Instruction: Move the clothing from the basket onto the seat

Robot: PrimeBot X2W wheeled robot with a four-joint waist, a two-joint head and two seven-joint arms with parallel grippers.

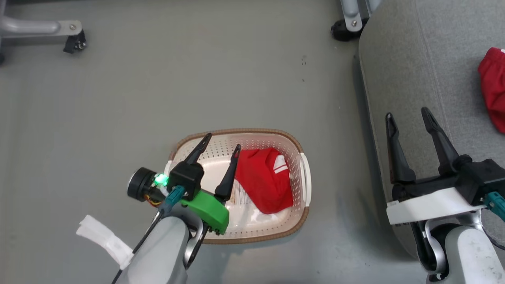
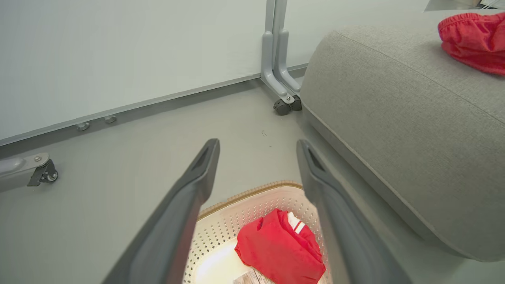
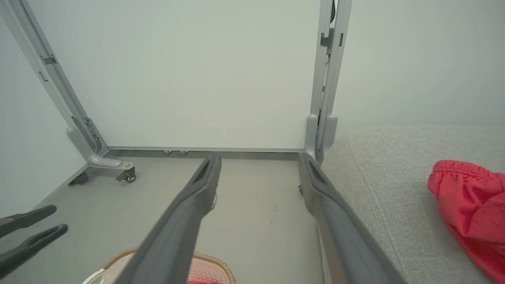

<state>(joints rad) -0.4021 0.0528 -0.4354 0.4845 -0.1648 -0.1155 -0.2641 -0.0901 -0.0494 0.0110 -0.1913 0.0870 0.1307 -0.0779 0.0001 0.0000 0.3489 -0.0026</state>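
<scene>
Clothing is split between two places. The striped red garment (image 1: pixel 265 179) lies inside the basket (image 1: pixel 302 189) on the floor (image 1: pixel 158 86). The plain red garment (image 1: pixel 493 88) rests on the seat (image 1: pixel 414 71). Left gripper (image 1: pixel 223 141) hangs over the basket, jaws wide and empty. Right gripper (image 1: pixel 407 112) is above the seat's edge, also wide and empty.

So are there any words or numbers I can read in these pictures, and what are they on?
No text here can be read.
The paper label on the bottom of the basket: there is some print, too small and blurred to read.
The striped red garment in the basket: white stripes, no letters.
The plain red garment on the seat: no print visible.
</scene>
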